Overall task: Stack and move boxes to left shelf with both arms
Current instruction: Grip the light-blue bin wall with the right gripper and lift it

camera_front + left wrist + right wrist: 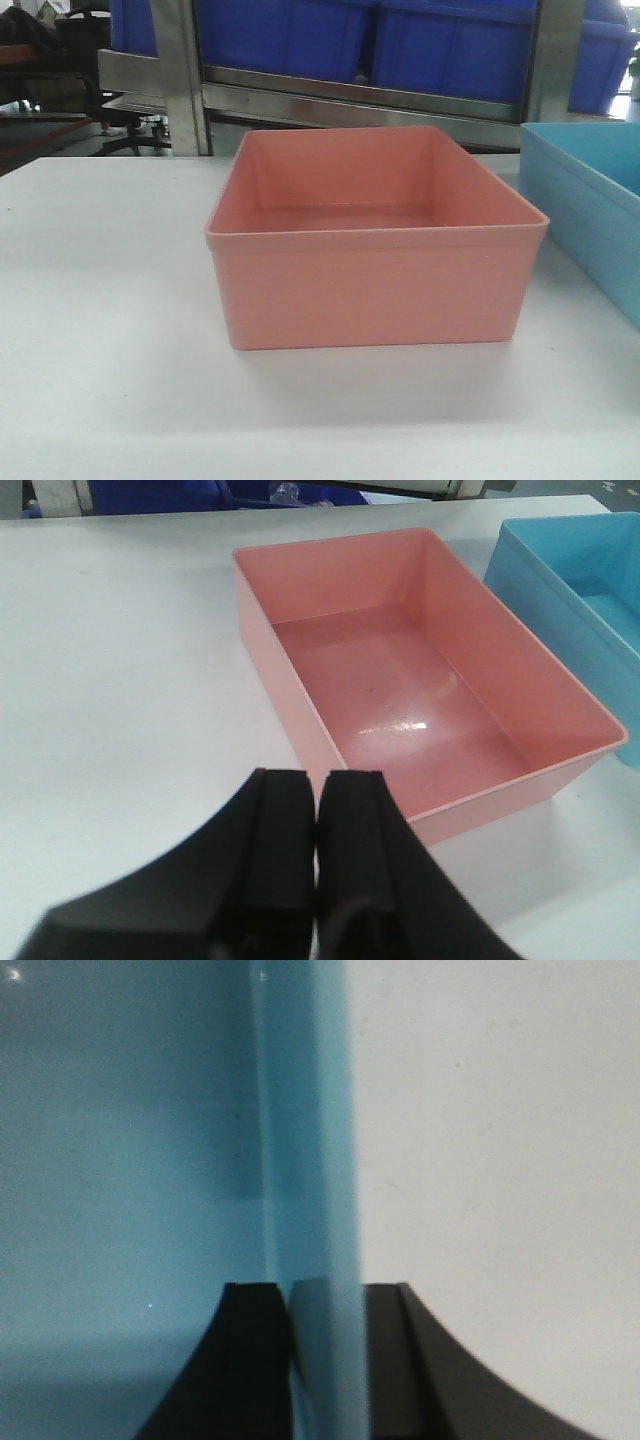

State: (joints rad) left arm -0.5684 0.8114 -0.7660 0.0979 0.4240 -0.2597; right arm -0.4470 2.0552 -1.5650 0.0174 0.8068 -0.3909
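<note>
My left claw (317, 780) hangs pressed together and empty over the white table (120, 660), at the near left corner of the salmon pink tub (400, 700), which sits mid-table. Right of it stands the light blue tub (590, 190); my right claw (325, 1295) is clamped on its wall. I judge the stacking is just starting: next I must lift this tub clear and set it squarely into the pink one

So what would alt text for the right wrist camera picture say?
The right end effector pinches the light blue tub by its side wall, one black finger inside, one outside. White table fills the right half.
</note>
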